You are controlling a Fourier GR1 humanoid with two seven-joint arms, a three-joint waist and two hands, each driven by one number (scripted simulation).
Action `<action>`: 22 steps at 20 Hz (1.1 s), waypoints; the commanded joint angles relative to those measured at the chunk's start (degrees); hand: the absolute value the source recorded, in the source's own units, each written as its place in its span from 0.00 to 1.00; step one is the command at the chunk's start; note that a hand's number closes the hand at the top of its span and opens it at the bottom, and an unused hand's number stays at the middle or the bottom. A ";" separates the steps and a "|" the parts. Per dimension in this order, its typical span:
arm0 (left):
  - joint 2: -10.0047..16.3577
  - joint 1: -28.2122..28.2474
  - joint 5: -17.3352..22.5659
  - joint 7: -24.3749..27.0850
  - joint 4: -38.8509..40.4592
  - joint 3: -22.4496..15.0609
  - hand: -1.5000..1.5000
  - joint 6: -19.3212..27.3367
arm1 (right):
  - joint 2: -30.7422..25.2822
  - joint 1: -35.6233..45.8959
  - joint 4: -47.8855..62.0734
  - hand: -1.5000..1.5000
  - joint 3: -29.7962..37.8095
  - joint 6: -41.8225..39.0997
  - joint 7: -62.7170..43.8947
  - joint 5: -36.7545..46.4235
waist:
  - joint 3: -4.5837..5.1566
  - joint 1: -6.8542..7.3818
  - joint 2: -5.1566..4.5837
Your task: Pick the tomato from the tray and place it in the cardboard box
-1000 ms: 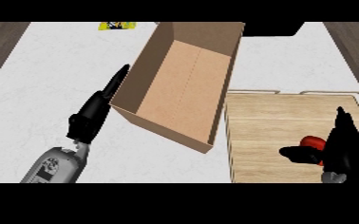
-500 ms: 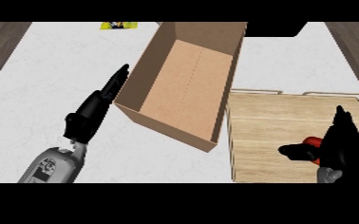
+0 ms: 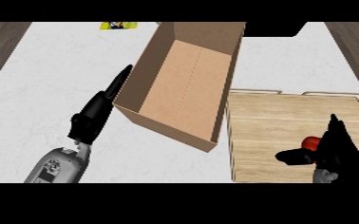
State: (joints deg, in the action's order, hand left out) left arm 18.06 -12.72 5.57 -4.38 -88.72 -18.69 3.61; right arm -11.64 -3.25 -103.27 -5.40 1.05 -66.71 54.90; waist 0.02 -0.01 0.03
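Head view: the tomato [image 3: 311, 143] sits on the wooden tray [image 3: 280, 118] at about 4 o'clock, low near the tray's right side, mostly hidden by the right hand [image 3: 334, 148]. That hand is open around it, with the thumb reaching out to 9 o'clock under the red and the fingers standing up along its right side. The fingers still need to close round it to lift it off the wood. The tomato does not look raised yet, though I cannot tell for sure.

The cardboard box [image 3: 189, 90] stands open-topped in the middle of the view, touching or just beside the tray's left edge, at about 10 o'clock from the tomato. The carry should therefore be short, up and over the near wall.

The left hand [image 3: 95, 115] lies at 8 o'clock on the white counter [image 3: 49, 71]. Its fingers are straight and together, and they point to 1 o'clock along the box's left wall, likely kept clear of the carry or placed to steady the box.

A small yellow item [image 3: 118, 25] lies at 11 o'clock, well apart from all this
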 commanded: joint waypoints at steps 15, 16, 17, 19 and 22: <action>-2.45 1.68 -3.25 0.95 -0.34 3.54 0.50 -2.61 | 6.25 -4.57 3.64 0.00 6.30 -4.74 -0.40 5.57 | 0.00 -0.12 0.04; -2.34 0.51 -2.50 1.29 1.17 3.86 0.50 -4.32 | 7.58 1.04 10.50 0.00 7.06 -2.77 -0.52 6.62 | -0.02 0.19 -0.10; -3.65 2.60 -4.53 1.89 0.57 2.16 0.50 -3.29 | 6.27 -0.79 9.06 0.00 8.69 -3.02 2.16 5.15 | -0.02 0.04 -0.03; -5.80 1.25 -5.79 -1.38 -0.26 1.73 0.50 -1.02 | 8.28 -0.86 9.80 1.00 8.53 -2.14 2.57 4.95 | -0.03 0.07 -0.01; -4.87 1.22 -5.67 1.99 2.48 3.80 0.50 -3.13 | 6.57 -1.37 8.55 1.00 8.29 -5.11 4.64 5.32 | -0.01 -0.11 -0.06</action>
State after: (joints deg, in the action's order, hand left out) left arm 13.97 -11.33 1.26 -4.40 -88.61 -15.60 0.77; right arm -5.16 -4.28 -97.44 3.53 -2.55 -60.48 59.13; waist 0.83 -0.08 0.61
